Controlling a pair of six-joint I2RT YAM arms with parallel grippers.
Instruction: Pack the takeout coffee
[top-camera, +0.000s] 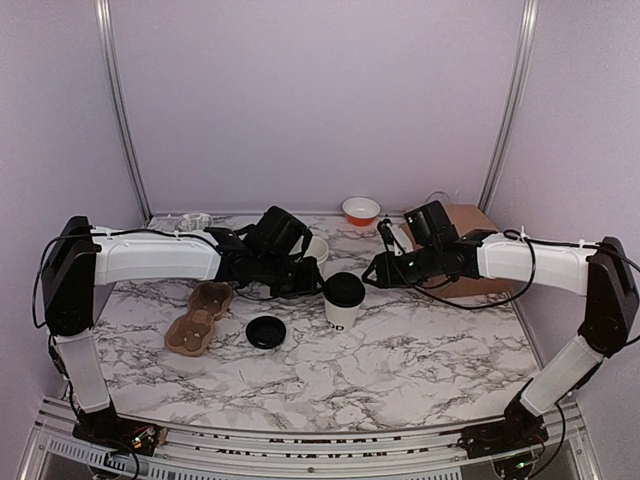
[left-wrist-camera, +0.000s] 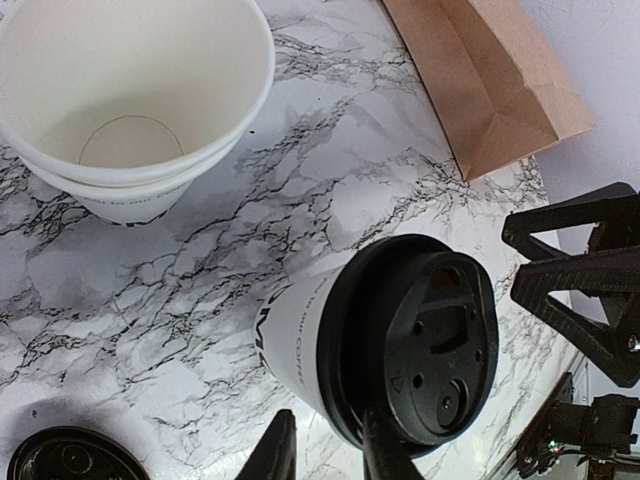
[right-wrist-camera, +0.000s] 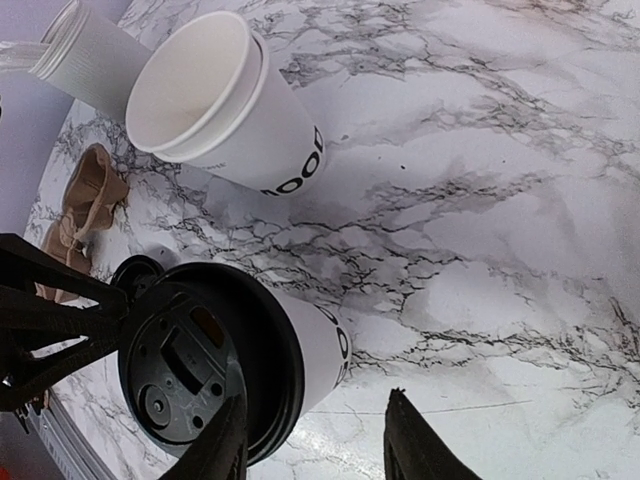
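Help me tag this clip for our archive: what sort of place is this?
Likely a robot test booth staged as a coffee counter: plain lilac walls with metal frame posts, a marble-patterned table, and a lidded takeout cup, cardboard carrier and paper bag.

1. The left arm had white tubular shells between bulky black joint housings.
2. The right arm matched it, white and black.
3. Thin black cables looped loosely along both arms.
4. The right gripper ended in slim, black, tapering fingers.
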